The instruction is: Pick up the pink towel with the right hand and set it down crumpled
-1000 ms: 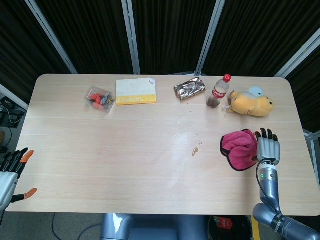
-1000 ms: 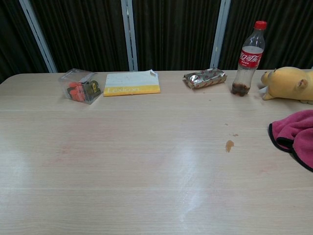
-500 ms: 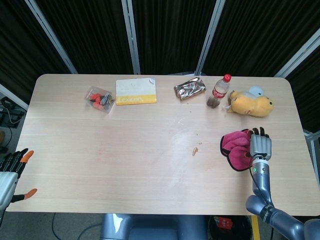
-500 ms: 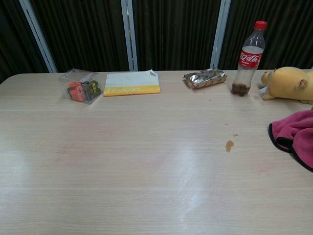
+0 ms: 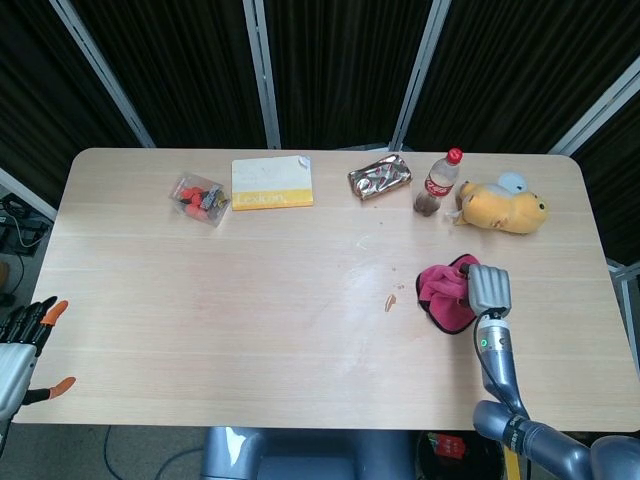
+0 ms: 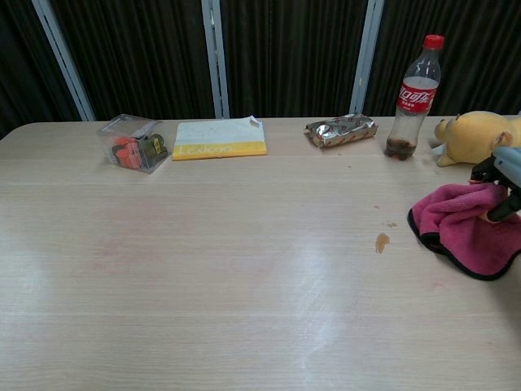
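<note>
The pink towel [image 5: 441,293] with a dark hem lies bunched on the right part of the table, just right of a small brown stain [image 5: 390,302]. My right hand [image 5: 488,289] sits on the towel's right side with its fingers curled into the cloth. In the chest view the same hand [image 6: 503,174] grips the top right of the towel [image 6: 457,226] at the frame's edge. Off the table's front left corner, my left hand [image 5: 22,345] holds nothing, its fingers spread.
A yellow plush toy [image 5: 503,208] and a cola bottle [image 5: 436,183] stand behind the towel. Further left along the back are a foil snack pack [image 5: 379,177], a yellow and white booklet [image 5: 272,182] and a clear box of small parts [image 5: 198,197].
My right hand has closed into the towel and dragged it left towards the stain, bunching it up. The left hand has not moved.
</note>
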Available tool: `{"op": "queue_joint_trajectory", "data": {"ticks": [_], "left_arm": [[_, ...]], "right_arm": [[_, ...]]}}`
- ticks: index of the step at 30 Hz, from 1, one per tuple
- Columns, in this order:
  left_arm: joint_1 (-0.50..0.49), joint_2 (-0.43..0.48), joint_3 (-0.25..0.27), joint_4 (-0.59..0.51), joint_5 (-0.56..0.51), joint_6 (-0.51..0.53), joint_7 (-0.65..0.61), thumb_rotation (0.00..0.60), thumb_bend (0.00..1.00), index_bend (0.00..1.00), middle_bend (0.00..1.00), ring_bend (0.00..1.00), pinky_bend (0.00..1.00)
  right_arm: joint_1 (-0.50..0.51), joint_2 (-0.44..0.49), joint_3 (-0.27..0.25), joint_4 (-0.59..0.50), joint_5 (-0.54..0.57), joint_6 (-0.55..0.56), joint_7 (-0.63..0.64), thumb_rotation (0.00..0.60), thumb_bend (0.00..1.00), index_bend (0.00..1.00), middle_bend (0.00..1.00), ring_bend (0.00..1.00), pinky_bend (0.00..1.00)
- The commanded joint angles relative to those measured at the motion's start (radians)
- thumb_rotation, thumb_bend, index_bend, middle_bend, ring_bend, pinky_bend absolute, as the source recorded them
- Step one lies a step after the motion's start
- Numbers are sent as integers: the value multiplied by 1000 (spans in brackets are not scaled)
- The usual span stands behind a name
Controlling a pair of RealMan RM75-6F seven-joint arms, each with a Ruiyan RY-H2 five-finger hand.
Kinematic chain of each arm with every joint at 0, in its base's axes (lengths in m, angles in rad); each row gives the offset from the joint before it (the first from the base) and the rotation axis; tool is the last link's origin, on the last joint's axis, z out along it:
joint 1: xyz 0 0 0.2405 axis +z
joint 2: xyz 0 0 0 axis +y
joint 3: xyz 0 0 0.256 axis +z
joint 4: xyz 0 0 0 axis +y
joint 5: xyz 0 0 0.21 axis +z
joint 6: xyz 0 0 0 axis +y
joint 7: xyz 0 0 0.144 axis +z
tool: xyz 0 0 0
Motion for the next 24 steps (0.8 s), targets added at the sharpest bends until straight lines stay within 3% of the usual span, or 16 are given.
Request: {"op": "queue_joint_trajectory", "data": {"ticks": [1, 7, 14, 19, 24], "left_arm": [[1, 0, 1, 2, 4, 3, -3, 600, 0, 0, 0, 0, 0], [3, 1, 3, 5, 9, 7, -2, 600, 0, 0, 0, 0, 0], [4, 2, 5, 9, 15, 12, -9, 600, 0, 0, 0, 0, 0], [5, 2, 4, 8, 11, 11, -10, 600, 0, 0, 0, 0, 0], [5, 3, 3, 8, 7, 10, -12, 600, 0, 0, 0, 0, 0]], "right_arm": [[3, -8, -1, -121, -18, 42, -38, 600, 391, 744, 633, 530, 760], [4, -47, -23, -263, -20, 76, -109, 600, 390, 744, 633, 530, 760], [5, -126, -92, -365, -60, 90, -163, 600, 390, 746, 633, 530, 760], [10, -176, -115, -376, -75, 89, -186, 600, 391, 747, 633, 530, 760], [14, -204, -100, -325, -45, 84, -220, 600, 391, 747, 633, 530, 760]]}}
